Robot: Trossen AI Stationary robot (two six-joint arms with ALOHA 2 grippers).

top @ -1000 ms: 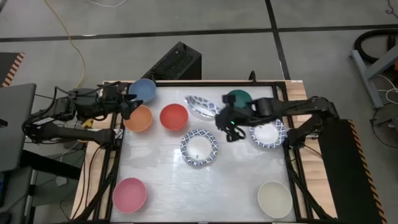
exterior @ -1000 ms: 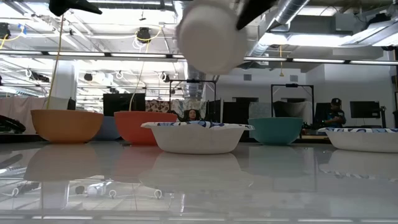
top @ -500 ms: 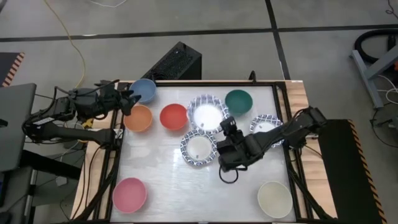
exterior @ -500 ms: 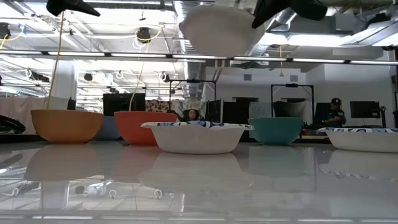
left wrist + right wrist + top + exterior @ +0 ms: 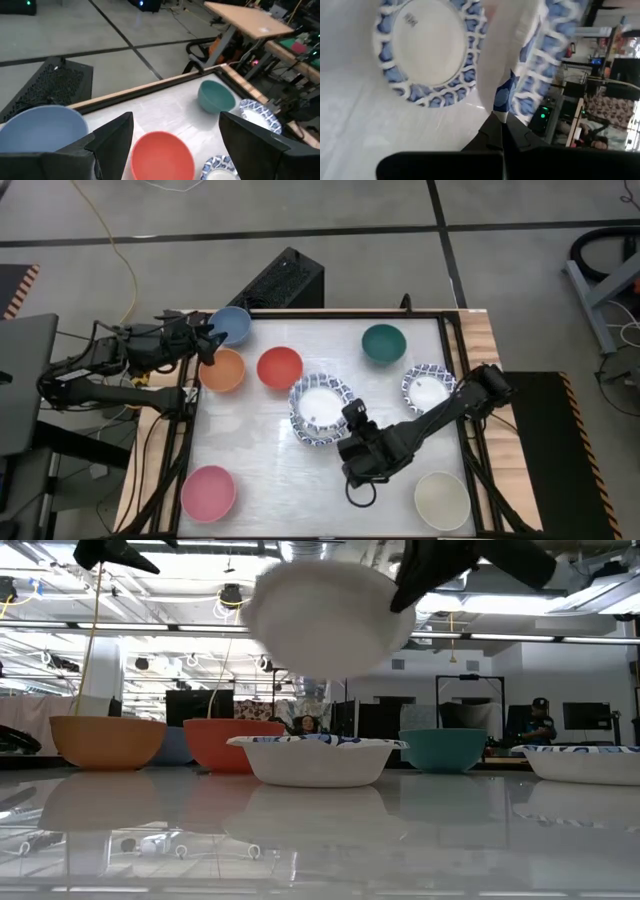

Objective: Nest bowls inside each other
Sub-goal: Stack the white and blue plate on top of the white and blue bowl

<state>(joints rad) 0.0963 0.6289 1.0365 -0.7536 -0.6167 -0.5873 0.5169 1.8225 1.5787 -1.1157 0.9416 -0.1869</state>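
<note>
Two patterned bowls line up at frame centre: our right fingers [image 5: 348, 420] pinch the rim of the carried bowl [image 5: 320, 401], directly above the resting bowl [image 5: 316, 760] on the tabletop [image 5: 270, 470]. Left fingers [image 5: 205, 345], upper left, hang open, farther off.

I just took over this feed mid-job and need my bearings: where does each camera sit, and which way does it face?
High: overhead, straight down; both arms, the table, the right hand.
Low: at tabletop height, looking across; the carried patterned bowl hangs above the resting one.
Left wrist: on the left arm, past the open left hand toward the red bowl.
Right wrist: on the right arm, hand pinching the carried bowl's rim.
Shared: high and low both show that bowl.
</note>
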